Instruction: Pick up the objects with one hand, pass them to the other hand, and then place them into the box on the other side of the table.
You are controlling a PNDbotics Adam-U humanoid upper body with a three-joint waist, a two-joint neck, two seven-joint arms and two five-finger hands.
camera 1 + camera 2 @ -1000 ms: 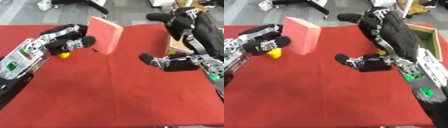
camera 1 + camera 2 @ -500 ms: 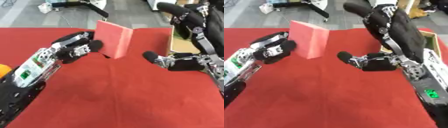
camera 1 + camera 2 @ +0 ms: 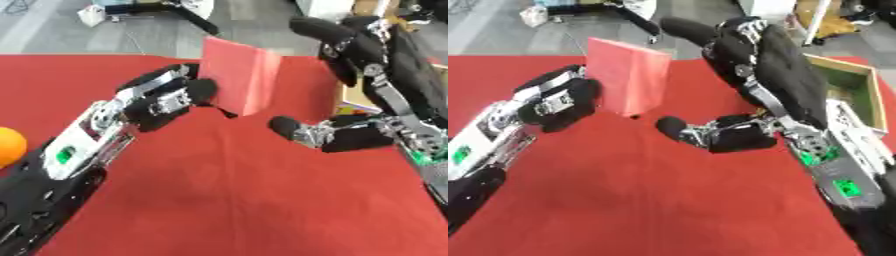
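- Red cloth (image 3: 219, 200) covers the table; grey floor and the base of a white stand lie beyond the far edge.
- Green-lined open box (image 3: 852, 90) sits at the table's right edge.
- Orange ball (image 3: 9, 145) rests at the left edge.
- Left hand (image 3: 171, 97): fingers curled around the red block (image 3: 238, 80), holding it upright above the cloth, left of centre.
- Right hand (image 3: 715, 134): high over the cloth, near the block, not touching it; finger state cannot be determined.

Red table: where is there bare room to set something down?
The near half of the red table, below both hands, is bare. It is crowded farther back, where the left hand holds the red block near the right hand.
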